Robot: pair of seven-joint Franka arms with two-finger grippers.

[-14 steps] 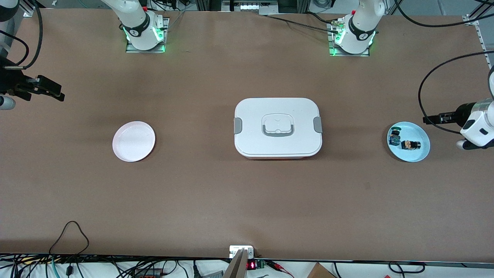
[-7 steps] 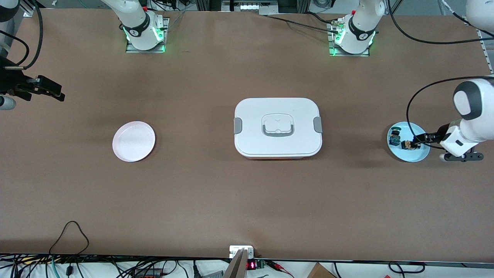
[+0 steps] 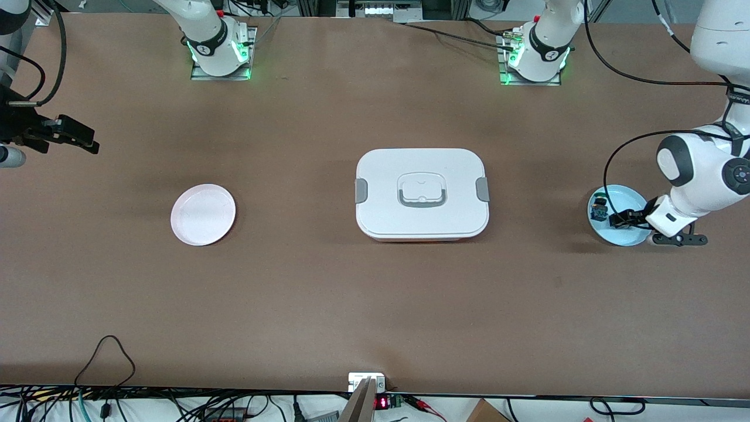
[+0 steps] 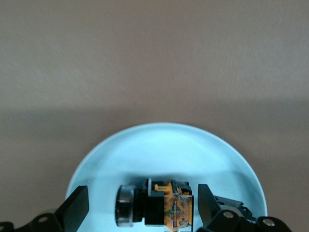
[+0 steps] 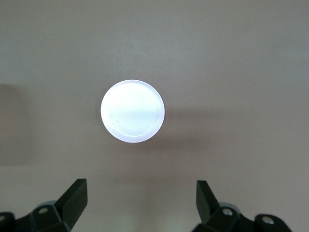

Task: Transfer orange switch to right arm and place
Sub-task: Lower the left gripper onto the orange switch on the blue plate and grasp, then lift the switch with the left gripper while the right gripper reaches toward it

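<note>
Front view, nearest things first: light blue plate (image 3: 622,239) at the left arm's end of the table, w/ the left gripper (image 3: 621,220) sitting low over it. Orange switch (image 4: 166,210) is lying on that plate, and the left wrist view is showing it between the wide-spread fingers (image 4: 77,208), neither pad touching it, so nothing is being held. A second switch w/ a blue body (image 3: 599,210) is resting on the same plate, farther from the front camera & toward the table's middle.

Step in hand, as I judge it: the pick, first part of the task, w/ handover & placing not yet done. Next move prob calls for closing squarely on the switch body, then lifting & carrying it toward the table's middle to meet the right arm.

Switch is lying on its side. Its long axis is running across the gap from finger to finger, silver-ringed end pointing at one finger, orange-tan block end at the other, so the closing fingers would likely press on its ends.

White lidded box (image 3: 422,194) is sitting mid-table. White plate (image 3: 203,214) is lying toward the right arm's end. Right gripper (image 3: 70,136) is waiting up high past that plate, fingers (image 5: 72,200) spread wide & empty
</note>
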